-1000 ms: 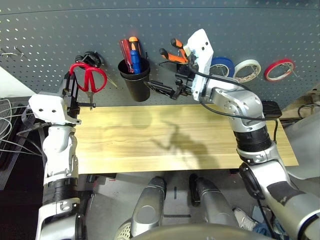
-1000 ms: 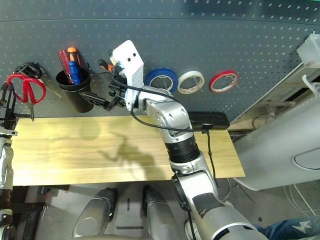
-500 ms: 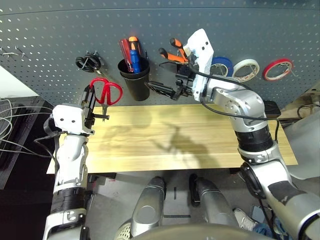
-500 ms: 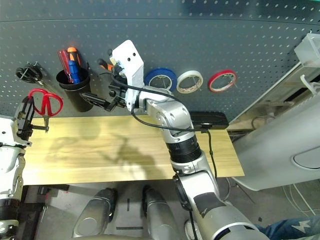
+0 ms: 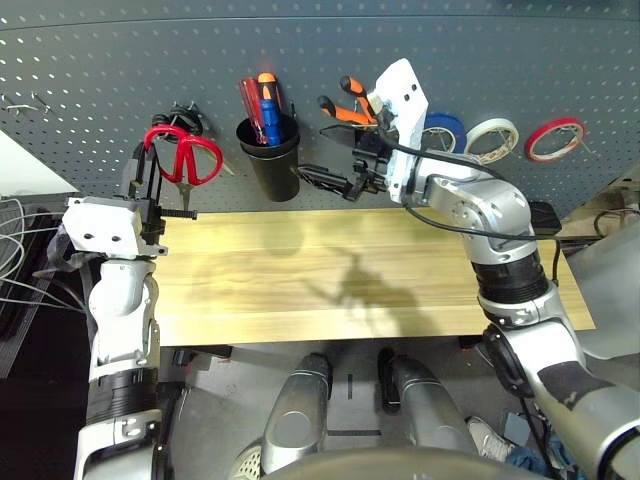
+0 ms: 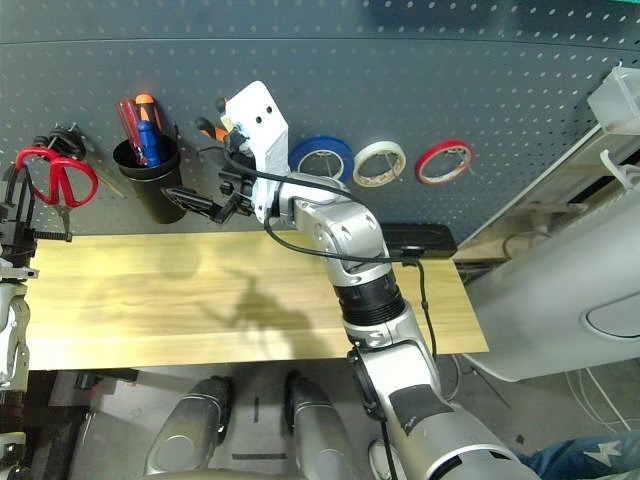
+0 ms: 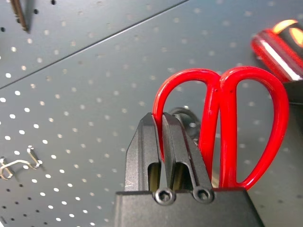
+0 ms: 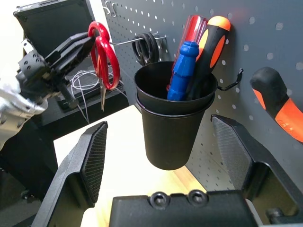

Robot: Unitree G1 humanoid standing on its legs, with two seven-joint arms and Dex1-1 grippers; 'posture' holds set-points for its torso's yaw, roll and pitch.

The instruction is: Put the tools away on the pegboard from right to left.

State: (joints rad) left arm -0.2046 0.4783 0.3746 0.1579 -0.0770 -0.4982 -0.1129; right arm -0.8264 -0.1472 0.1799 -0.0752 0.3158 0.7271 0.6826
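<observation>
The left claw (image 5: 150,178) is clamping one loop of the red-handled steel scissors (image 5: 180,159), fingers pinched flat together on the handle, and is holding them up against the dark grey perforated pegboard (image 5: 120,80) at its left end, just beside the hook carrying a black coiled bundle (image 5: 180,118). This looks like the last tool in the right-to-left order: the blue tape roll (image 5: 444,128), the orange-and-black-handled pliers (image 5: 350,105) and the slim blue-handled screwdriver (image 8: 183,71) in the black plastic cup (image 5: 268,157) are already sitting on the board. To hang the scissors well, the free loop should be lined up with the tip of the hook carrying the black bundle, then eased forward and lowered until the loop is bearing on the hook before the fingers part; releasing early would likely drop them onto the surface. Whether the loop is already on the hook cannot be told. The right claw (image 8: 158,142) is hovering with its fingers spread wide to the right of the black cup, holding nothing. The pale wooden surface (image 5: 350,280) is lying below the board with only shadows across it. White (image 5: 495,139) and red (image 5: 558,137) tape rolls are hanging at the far right; loose cables and dark equipment (image 8: 52,23) are sitting beyond the left end.
</observation>
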